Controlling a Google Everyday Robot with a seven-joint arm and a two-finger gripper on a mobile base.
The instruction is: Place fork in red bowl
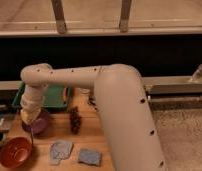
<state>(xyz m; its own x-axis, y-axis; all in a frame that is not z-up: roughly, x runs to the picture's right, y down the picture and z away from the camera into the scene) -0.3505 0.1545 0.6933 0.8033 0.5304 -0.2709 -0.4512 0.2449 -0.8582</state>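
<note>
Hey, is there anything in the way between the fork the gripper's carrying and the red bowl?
Nothing visible blocks it. The gripper hangs over the purple bowl, with the thin fork dangling below it. The red bowl sits just beyond, nearer the camera and to its left, with only bare table between them.

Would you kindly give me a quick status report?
End effector above purple bowl. Fork hanging below it, near red bowl. Nothing between them.

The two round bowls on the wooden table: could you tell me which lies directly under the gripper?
The dark purple bowl; the gripper hangs over its left rim, while the glossy reddish-orange bowl sits nearer the camera, apart.
</note>
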